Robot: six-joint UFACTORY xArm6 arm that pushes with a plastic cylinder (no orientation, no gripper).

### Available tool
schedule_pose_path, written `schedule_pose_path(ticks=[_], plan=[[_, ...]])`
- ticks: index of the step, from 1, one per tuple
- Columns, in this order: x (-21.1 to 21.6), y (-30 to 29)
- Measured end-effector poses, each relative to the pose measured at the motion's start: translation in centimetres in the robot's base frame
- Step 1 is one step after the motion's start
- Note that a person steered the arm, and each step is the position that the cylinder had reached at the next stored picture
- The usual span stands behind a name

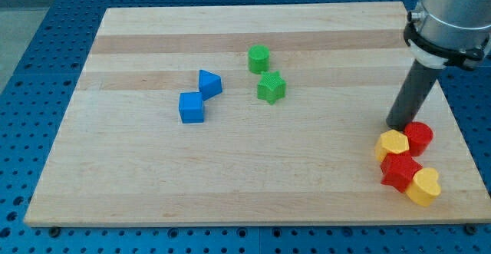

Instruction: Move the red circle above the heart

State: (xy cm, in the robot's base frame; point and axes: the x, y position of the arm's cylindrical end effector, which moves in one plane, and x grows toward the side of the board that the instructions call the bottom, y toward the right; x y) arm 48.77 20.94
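Note:
The red circle (419, 137) sits near the board's right edge. My tip (399, 125) rests just at its upper left, touching or nearly touching it. A yellow hexagon (393, 144) lies against the circle's left side. Below them is a red star (400, 171), and the yellow heart (424, 186) lies at the star's lower right, near the board's bottom right corner. The red circle is above the heart, with the star between them.
A blue cube (192, 107) and a blue triangular block (209, 84) touch at the view's centre left. A green cylinder (259, 59) and a green star (271, 87) stand at centre top. The wooden board (153, 177) lies on a blue perforated table.

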Motion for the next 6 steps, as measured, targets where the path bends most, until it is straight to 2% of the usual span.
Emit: schedule_pose_path(ticks=[2, 4, 6], plan=[[0.3, 0.6], [0.0, 4.6], [-0.4, 5.3]])
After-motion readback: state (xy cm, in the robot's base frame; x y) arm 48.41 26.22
